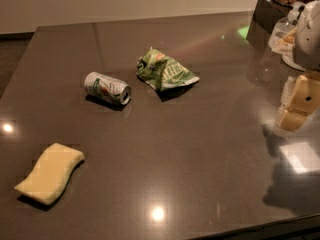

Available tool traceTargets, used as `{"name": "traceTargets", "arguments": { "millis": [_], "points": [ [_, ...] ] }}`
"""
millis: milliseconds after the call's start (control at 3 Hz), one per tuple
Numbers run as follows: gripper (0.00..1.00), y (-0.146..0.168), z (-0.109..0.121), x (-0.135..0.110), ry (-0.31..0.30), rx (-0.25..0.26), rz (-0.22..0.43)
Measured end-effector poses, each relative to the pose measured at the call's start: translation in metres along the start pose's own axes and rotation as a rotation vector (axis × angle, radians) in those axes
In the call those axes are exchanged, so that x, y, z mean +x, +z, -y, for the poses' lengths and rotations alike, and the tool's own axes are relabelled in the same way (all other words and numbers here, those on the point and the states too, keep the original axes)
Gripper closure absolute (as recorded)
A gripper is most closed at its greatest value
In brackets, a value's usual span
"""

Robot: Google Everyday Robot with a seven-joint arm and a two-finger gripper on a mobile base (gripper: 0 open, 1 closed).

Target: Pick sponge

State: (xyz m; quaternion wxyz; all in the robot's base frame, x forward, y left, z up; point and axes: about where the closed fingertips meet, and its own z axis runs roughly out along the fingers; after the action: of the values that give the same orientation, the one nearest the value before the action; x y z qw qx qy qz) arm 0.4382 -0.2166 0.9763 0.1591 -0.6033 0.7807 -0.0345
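Camera view shows my jaws hanging over the desk [200, 154] top; apart or together, I cannot tell. The sponge [50, 173] lies flat, well apart from them, clear of the soda can [107, 88] and crumpled green bag [165, 73], so likely free to grasp.

sponge [50, 173] pale yellow | can [107, 88] silver | bag [165, 70] green | pincer [297, 106] cream, right edge

Dim, warm overhead lighting leaves glare spots on the glossy table [200, 149], and the claw [296, 109] at the right edge casts a shadow.
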Motion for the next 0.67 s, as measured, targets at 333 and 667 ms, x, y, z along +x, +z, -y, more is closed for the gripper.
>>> {"name": "traceTargets", "arguments": {
  "millis": [333,667],
  "points": [
    [0.0,0.0,0.0,0.0,0.0,0.0,0.0],
    [0.0,0.018,0.002,-0.029,-0.05,-0.047,0.029]
  ]
}}
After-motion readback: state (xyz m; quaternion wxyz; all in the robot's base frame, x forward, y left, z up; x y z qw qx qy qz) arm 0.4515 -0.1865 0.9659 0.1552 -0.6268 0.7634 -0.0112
